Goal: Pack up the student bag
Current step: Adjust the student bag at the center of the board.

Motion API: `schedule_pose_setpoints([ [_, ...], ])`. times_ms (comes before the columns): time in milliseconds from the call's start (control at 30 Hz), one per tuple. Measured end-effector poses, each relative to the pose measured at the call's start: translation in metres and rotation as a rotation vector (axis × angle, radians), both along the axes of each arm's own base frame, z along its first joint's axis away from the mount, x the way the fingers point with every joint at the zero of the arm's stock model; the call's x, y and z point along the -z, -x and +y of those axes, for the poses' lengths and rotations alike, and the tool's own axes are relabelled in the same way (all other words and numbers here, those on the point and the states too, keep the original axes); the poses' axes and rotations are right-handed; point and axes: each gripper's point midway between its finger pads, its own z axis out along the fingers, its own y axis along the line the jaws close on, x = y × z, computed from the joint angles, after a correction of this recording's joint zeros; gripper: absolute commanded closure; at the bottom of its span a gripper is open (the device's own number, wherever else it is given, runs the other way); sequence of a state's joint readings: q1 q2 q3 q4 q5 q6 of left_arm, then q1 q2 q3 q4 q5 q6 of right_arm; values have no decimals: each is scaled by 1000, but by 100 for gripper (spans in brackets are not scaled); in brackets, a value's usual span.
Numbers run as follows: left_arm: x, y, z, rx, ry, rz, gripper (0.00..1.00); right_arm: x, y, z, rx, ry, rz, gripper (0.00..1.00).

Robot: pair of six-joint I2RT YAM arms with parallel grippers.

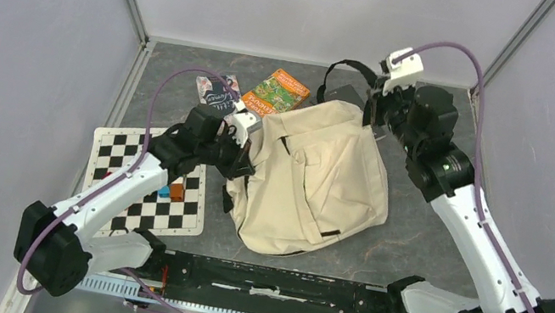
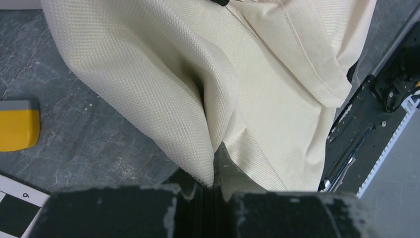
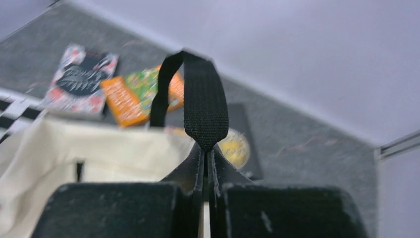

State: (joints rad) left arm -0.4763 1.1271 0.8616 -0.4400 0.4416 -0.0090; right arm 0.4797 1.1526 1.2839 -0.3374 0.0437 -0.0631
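Note:
The student bag (image 1: pixel 321 181), cream fabric with a front pocket, lies in the middle of the table. My left gripper (image 1: pixel 243 159) is at its left edge. In the left wrist view that gripper (image 2: pixel 215 166) is shut on a pinched fold of the bag's cream cloth (image 2: pixel 272 89). My right gripper (image 1: pixel 372 113) is at the bag's far top corner. The right wrist view shows that gripper (image 3: pixel 204 148) shut on the bag's black webbing strap (image 3: pixel 205 109), which loops up above the jaws. Cream bag fabric (image 3: pixel 99 148) shows below and to the left there.
Three books lie behind the bag: a dark patterned one (image 1: pixel 217 87), an orange-green one (image 1: pixel 277 92) and a black one with a yellow round design. A checkered mat (image 1: pixel 148 185) with small coloured pieces (image 1: pixel 175 190) lies on the left. A yellow object (image 2: pixel 17 129) lies on the floor beside the bag. The arms' black base rail (image 1: pixel 269 284) runs along the near edge.

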Motion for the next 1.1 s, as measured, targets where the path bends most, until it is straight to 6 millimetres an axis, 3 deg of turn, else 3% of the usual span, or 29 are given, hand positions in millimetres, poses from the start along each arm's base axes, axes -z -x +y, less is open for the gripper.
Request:
schedule_pose_setpoints([
  [67,0,7,-3,31,-9,-23,98,-25,-20,-3,48,13,-86,96],
  [200,-2,16,-5,63,-15,-52,98,-38,-57,-12,166,77,-169,53],
  [300,-2,17,-4,67,-17,-56,98,-31,-89,-14,243,133,-155,21],
  [400,0,16,-3,56,-29,-54,98,-5,-105,-16,284,174,-91,3],
  [533,8,13,2,35,-60,-38,98,31,-90,-25,273,197,13,2],
  [900,18,11,8,6,-106,-15,98,79,8,-41,44,11,178,2],
  [1100,18,11,8,7,-106,-15,98,146,41,-48,-36,-36,354,2],
])
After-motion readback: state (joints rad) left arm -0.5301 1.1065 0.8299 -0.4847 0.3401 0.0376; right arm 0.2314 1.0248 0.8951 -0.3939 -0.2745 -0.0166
